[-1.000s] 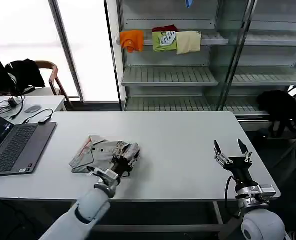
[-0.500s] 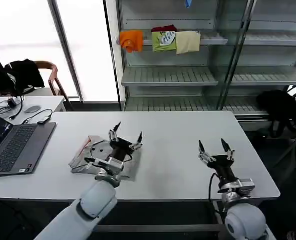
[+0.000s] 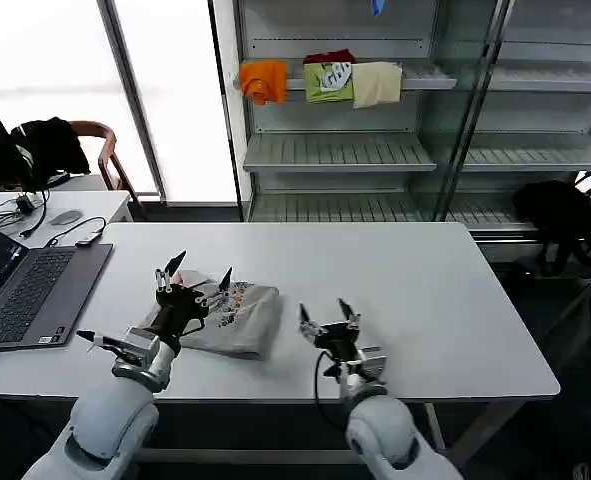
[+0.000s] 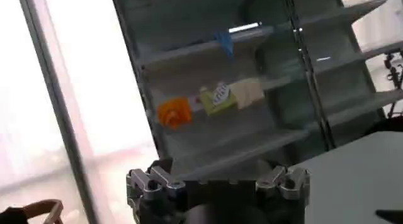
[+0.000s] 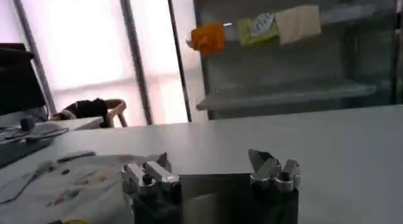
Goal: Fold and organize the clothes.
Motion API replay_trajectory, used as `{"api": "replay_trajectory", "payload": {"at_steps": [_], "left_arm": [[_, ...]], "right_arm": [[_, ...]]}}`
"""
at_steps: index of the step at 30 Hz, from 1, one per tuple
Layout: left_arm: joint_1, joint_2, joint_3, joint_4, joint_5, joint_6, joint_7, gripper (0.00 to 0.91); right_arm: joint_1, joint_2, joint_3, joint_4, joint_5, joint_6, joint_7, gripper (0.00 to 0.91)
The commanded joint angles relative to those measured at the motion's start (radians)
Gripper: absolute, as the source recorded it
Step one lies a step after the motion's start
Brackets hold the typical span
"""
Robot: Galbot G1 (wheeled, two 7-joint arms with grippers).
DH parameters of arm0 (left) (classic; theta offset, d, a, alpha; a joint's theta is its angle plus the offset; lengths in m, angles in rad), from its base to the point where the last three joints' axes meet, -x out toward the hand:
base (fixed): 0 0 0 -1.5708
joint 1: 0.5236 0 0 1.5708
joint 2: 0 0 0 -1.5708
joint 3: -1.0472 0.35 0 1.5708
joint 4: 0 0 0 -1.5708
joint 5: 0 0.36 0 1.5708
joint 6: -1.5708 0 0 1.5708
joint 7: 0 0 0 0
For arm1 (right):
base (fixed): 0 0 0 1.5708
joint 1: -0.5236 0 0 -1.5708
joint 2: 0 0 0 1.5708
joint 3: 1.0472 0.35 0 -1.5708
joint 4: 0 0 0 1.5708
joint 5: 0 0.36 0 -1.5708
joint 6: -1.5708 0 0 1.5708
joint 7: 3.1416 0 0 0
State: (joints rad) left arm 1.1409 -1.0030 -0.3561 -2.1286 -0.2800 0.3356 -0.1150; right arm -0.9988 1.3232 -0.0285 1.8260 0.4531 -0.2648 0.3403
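A light grey shirt (image 3: 237, 318) with a small multicoloured print lies folded on the white table (image 3: 395, 270), left of centre; it also appears in the right wrist view as pale shirt cloth (image 5: 69, 184). My left gripper (image 3: 195, 272) stands open over the shirt's left part, fingers pointing up and away, holding nothing. My right gripper (image 3: 328, 313) is open just right of the shirt, near the table's front edge, apart from the cloth. In the right wrist view its fingertips (image 5: 263, 161) stand wide with bare table between them.
An open laptop (image 3: 25, 290) sits at the table's left end, with cables on a side table behind. Shelving (image 3: 375, 150) at the back holds orange, green and cream cloths (image 3: 325, 80). A black garment (image 3: 560, 215) hangs at right.
The left gripper rose, still open, and drew back to the left. The right gripper swept leftward along the front edge, close to the shirt. The shirt now lies flatter.
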Motion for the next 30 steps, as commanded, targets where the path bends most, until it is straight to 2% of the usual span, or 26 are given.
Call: {"api": "replay_trajectory", "payload": {"at_steps": [1,7,10,17,20,30], "left_arm": [[0.096,-0.012,-0.141,-0.038,-0.062,-0.038,0.13,0.907],[0.087,-0.02,-0.138,-0.019,-0.06,-0.039,0.135,0.907],[0.084,-0.026,-0.134,-0.017,-0.06,-0.037,0.136,0.907],[0.081,-0.03,-0.132,-0.013,-0.058,-0.032,0.139,0.907],[0.08,-0.031,-0.131,-0.013,-0.058,-0.029,0.139,0.907],[0.081,-0.031,-0.129,-0.011,-0.058,-0.017,0.141,0.907]], "right_arm": [[0.105,0.208,-0.159,-0.208,0.024,-0.048,0.05,0.907],[0.111,0.225,-0.154,-0.239,0.03,-0.038,0.044,0.907],[0.112,0.243,-0.146,-0.274,0.042,-0.027,0.053,0.766],[0.095,0.242,-0.14,-0.268,0.049,-0.007,0.05,0.695],[0.084,0.24,-0.138,-0.257,0.052,-0.001,0.05,0.615],[0.056,0.206,-0.128,-0.184,0.056,0.003,0.055,0.645]]}}
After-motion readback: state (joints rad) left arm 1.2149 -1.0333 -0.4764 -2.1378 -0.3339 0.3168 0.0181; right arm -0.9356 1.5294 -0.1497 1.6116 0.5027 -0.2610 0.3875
